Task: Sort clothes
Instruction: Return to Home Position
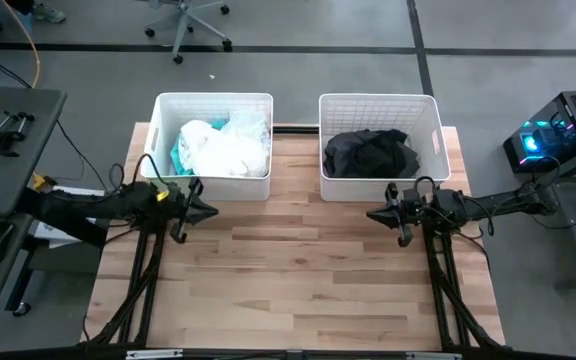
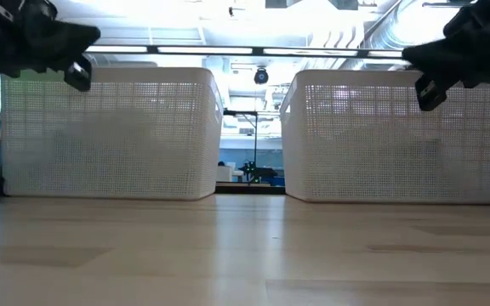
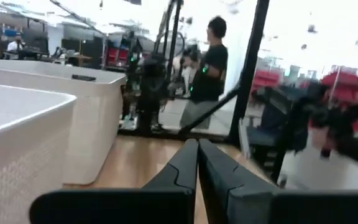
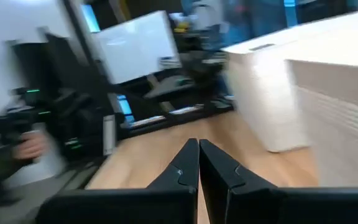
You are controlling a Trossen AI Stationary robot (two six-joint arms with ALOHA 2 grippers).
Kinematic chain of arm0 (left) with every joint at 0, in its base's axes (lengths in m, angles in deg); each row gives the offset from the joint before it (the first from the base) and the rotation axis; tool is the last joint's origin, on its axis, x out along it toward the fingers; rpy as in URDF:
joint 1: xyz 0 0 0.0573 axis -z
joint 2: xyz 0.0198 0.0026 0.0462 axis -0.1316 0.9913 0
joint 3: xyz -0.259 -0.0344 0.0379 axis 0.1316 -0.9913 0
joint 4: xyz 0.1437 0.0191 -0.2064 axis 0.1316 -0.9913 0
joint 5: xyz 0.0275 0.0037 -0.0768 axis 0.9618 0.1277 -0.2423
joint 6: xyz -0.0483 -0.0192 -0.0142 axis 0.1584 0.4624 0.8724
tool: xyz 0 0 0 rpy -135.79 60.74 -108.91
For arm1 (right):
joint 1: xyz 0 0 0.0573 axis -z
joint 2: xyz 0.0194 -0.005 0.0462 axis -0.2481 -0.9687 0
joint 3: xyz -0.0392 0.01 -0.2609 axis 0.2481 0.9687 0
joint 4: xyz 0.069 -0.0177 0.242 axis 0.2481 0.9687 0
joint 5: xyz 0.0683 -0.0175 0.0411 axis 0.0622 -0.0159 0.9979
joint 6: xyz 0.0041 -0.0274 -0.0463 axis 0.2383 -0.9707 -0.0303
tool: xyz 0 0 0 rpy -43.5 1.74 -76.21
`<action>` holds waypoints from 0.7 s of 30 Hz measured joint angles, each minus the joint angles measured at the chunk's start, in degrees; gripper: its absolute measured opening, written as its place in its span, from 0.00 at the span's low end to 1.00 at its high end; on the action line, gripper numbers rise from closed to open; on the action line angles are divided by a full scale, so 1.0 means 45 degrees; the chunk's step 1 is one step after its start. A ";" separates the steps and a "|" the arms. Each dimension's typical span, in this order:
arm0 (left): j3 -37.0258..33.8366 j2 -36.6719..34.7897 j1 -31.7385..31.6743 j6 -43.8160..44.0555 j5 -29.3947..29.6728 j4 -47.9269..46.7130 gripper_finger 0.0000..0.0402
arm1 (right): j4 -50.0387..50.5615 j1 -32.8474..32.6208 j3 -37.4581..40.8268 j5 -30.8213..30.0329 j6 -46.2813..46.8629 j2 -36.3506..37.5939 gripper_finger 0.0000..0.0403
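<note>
Sorting judged complete, with only the return to rest in hand. Inside the left basket [image 1: 214, 97], light clothes [image 1: 223, 150], white with teal showing at one side, heaped toward the rim; inside the right basket [image 1: 378, 97], just right of the left basket, dark clothes [image 1: 368, 153]. Just in front of the left basket's near wall, left gripper [image 1: 211, 210], fingers pressed together and holding nothing; farther right of the left basket, before its neighbour's near wall, right gripper [image 1: 372, 214], likewise clenched on nothing. No garment on the table [image 1: 298, 290] in front of the left basket. Judged hazards: a wide swing homeward clipping a near wall and shoving a light plastic basket across the wood; the white heap, high in the left basket, spilling over the rim under such a jolt; a fingertip catching in the mesh. Beyond the left basket, well apart from both arms, a person [image 3: 208, 68] standing. No brand, label or writing legible anywhere.
</note>
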 joint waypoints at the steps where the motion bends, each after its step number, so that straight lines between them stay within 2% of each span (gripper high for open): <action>1: 0.0011 -0.0006 -0.0239 -0.0159 -0.0254 -0.0216 0.01 | -0.0077 0.0005 -0.0004 0.0485 -0.0063 0.0032 0.00; 3: 0.0006 -0.0016 -0.0597 -0.0517 -0.0585 -0.1000 0.00 | 0.0084 0.0005 -0.0090 0.1254 0.0120 0.0140 0.00; 6: 0.0001 -0.0016 -0.0949 -0.1021 -0.0717 -0.1596 0.00 | 0.1302 0.0005 -0.0466 0.1460 0.0136 0.0616 0.00; 10: 0.0001 -0.0016 -0.1144 -0.1185 -0.0722 -0.1636 0.00 | 0.3838 0.0005 -0.0910 0.1168 0.0173 0.1685 0.00; 15: 0.0005 -0.0016 -0.1145 -0.1179 -0.0699 -0.1762 0.01 | 0.4897 0.0005 -0.0918 0.1031 -0.0594 0.3403 0.00; 21: 0.0006 0.0006 -0.1135 -0.1098 -0.0672 -0.1814 0.01 | 0.5627 0.0000 -0.0928 0.0416 -0.1429 0.3570 0.00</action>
